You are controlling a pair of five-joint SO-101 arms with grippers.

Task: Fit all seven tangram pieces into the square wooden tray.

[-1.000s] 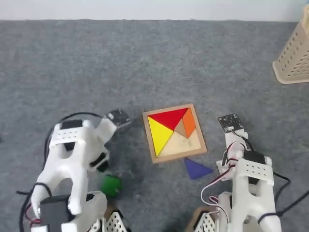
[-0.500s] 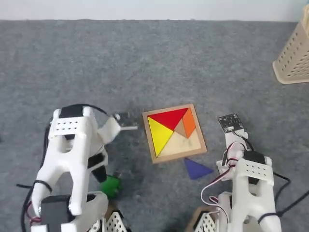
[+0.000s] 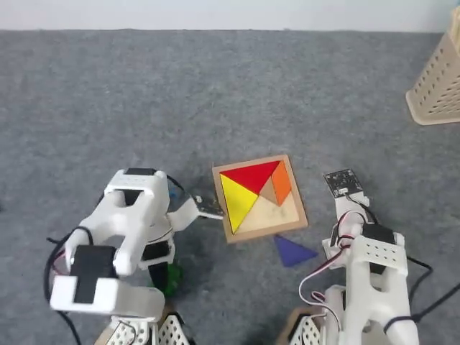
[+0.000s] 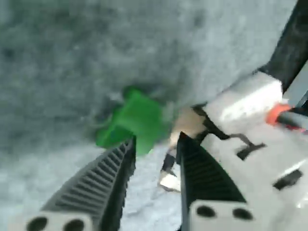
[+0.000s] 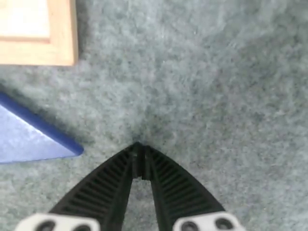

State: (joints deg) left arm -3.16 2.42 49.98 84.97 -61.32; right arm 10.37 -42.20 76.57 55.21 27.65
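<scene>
The square wooden tray (image 3: 251,161) sits mid-table with four coloured pieces seated and bare wood at its near-right corner. The blue triangle piece (image 3: 291,251) lies just off that corner, and the green wooden piece (image 4: 137,120) lies by the table's near edge. I judge I'm on the green pickup: my left gripper (image 4: 155,140) is narrowly parted, possibly straddling it already. Next I should settle lower and close squarely. My right gripper (image 5: 139,149) is pinched together, empty, beside the blue piece.

Lab: robot arms (image 3: 129,223), felt table (image 3: 215,86)

A perforated beige box (image 3: 438,75) sits on grey felt (image 3: 215,93).
</scene>
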